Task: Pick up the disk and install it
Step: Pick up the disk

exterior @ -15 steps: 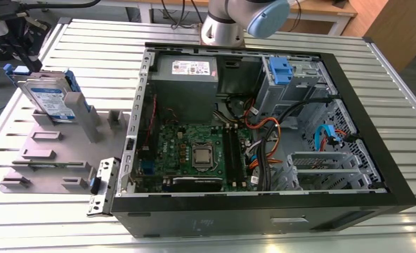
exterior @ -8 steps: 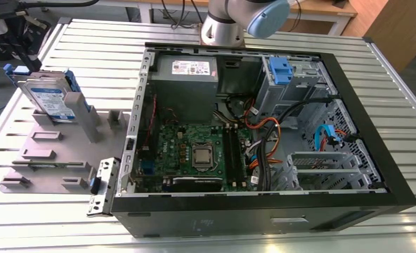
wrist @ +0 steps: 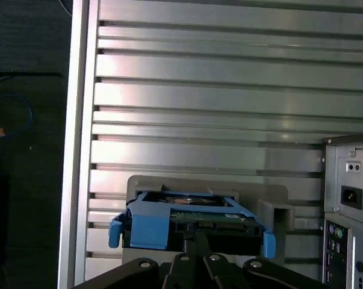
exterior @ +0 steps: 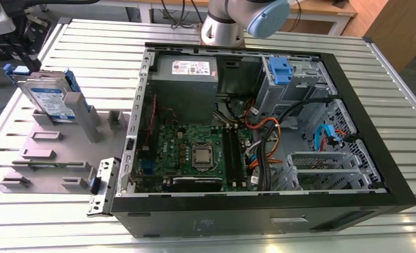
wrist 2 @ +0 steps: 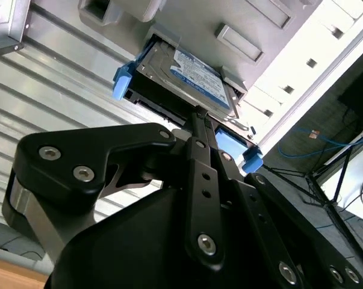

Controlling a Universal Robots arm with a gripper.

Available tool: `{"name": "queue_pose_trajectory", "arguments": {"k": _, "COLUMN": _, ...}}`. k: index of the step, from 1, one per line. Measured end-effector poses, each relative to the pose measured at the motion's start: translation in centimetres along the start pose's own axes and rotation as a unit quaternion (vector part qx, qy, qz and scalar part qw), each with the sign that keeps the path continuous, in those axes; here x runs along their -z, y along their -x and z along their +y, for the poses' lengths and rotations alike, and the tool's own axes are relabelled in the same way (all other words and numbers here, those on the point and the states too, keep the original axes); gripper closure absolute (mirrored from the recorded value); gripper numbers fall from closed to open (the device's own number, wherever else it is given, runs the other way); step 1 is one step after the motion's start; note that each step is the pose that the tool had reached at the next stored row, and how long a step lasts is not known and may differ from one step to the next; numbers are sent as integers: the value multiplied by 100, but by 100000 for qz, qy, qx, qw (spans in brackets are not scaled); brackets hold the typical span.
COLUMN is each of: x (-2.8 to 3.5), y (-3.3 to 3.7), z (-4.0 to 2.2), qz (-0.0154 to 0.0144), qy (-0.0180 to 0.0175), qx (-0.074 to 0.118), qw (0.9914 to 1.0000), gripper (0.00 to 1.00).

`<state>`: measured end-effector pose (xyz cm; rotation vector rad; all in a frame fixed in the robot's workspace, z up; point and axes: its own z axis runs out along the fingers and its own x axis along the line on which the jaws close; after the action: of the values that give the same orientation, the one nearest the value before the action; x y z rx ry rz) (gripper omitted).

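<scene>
On the grey rack [exterior: 53, 158], the disk [exterior: 50, 100] on edge, beside the case [exterior: 264, 219].

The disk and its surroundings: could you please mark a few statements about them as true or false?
1. The disk stands on edge in the grey fixture, outside the computer case. True.
2. The disk's carrier is red. False: the carrier is blue.
3. In the first wrist view, the claw is close up against the disk. True.
4. The computer case is closed by a side panel. False: it lies open, with the motherboard in plain sight.
</scene>
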<state>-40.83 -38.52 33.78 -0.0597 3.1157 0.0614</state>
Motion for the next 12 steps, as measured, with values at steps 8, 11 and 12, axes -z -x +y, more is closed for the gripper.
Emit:
{"name": "queue_pose_trajectory", "arguments": {"k": 8, "x": -6, "y": 0, "z": -1, "qz": 280, "qy": 185, "qx": 7210, "qw": 99739, "gripper": 89}}
{"name": "queue_pose_trajectory", "arguments": {"k": 11, "x": -7, "y": 0, "z": -1, "qz": 386, "qy": 254, "qx": 9982, "qw": 99499, "gripper": 89}}
{"name": "queue_pose_trajectory", "arguments": {"k": 12, "x": -8, "y": 0, "z": -1, "qz": 418, "qy": 279, "qx": 10866, "qw": 99407, "gripper": 89}}
